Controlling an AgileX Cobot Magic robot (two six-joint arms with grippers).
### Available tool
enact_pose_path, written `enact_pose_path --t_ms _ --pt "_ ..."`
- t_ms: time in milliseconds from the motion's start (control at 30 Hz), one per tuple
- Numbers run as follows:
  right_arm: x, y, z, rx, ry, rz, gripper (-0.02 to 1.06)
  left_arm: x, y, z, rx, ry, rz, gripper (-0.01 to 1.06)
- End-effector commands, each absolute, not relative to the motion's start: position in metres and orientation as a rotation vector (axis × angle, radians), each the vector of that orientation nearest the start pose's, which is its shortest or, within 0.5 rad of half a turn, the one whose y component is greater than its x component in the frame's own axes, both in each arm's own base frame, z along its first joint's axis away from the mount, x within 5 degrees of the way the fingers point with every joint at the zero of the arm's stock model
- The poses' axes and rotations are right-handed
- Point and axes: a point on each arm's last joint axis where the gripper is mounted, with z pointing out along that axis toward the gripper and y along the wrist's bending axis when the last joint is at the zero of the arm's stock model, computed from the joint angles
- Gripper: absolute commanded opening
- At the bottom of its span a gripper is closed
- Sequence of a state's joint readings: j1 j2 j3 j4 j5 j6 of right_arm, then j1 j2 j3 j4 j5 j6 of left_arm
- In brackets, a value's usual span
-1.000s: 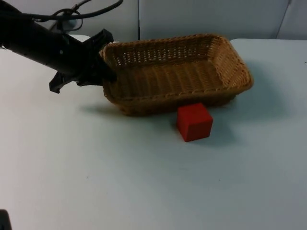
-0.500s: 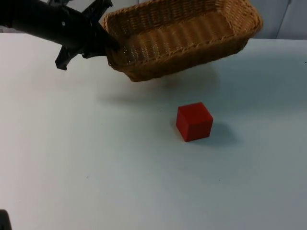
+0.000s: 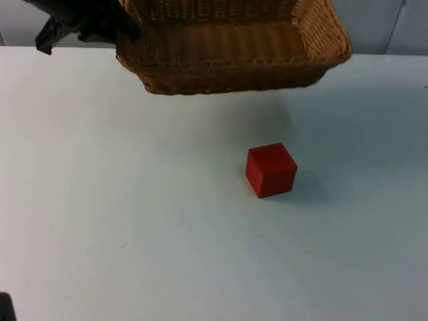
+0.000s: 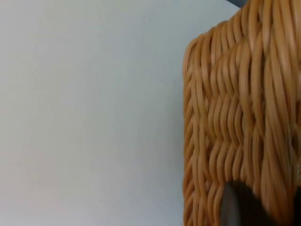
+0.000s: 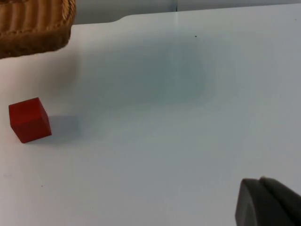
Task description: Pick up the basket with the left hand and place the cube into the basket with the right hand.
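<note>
The woven wicker basket (image 3: 227, 67) hangs in the air over the back of the table, tilted so that its outer wall faces the top camera. My left gripper (image 3: 124, 27) is shut on the basket's left rim; up close the basket wall (image 4: 235, 117) rises right by a black fingertip (image 4: 240, 207). The red cube (image 3: 271, 169) rests on the white table in front of the basket and below it. My right gripper (image 5: 268, 202) waits well away from the cube (image 5: 29, 119), and a corner of the basket (image 5: 33, 28) hangs beyond the cube.
The white table top (image 3: 134, 234) stretches wide around the cube. The basket's shadow (image 3: 221, 127) falls on the table behind the cube. A grey partition wall (image 3: 388, 27) closes the back.
My left gripper has lifted the basket off the table, up and back, and moved it a little to the left. The cube has stayed where it was.
</note>
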State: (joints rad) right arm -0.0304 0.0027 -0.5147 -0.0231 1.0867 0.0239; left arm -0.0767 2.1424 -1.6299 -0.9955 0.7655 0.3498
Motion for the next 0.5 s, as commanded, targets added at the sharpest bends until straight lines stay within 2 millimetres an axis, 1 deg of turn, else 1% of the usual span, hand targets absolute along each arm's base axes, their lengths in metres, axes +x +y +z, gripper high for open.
enact_pose_path --t_ms 0,67,200,267,333,433,467 --pt "-0.007 -0.001 0.278 0.059 2.054 -0.037 0.0 0.46 -0.084 0.215 -0.28 2.483 -1.059 0.0" --pt "-0.007 -0.001 0.278 0.059 2.054 -0.037 0.0 0.455 -0.077 0.218 -0.295 2.526 -1.097 0.0" --pt "-0.007 -0.001 0.278 0.059 2.054 -0.037 0.0 0.449 -0.075 0.221 -0.275 2.574 -1.135 0.0" --pt "-0.007 -0.001 0.278 0.059 2.054 -0.037 0.0 0.445 -0.073 0.226 -0.26 2.595 -1.139 0.0" --pt "-0.007 -0.001 0.278 0.059 2.054 -0.037 0.0 0.443 -0.071 0.227 -0.257 2.614 -1.122 0.0" --pt "-0.007 -0.001 0.278 0.059 2.054 -0.037 0.0 0.436 -0.065 0.234 -0.238 2.675 -1.011 0.0" --pt "-0.007 -0.001 0.278 0.059 2.054 -0.037 0.0 0.436 -0.065 0.234 -0.238 2.675 -1.011 0.0"
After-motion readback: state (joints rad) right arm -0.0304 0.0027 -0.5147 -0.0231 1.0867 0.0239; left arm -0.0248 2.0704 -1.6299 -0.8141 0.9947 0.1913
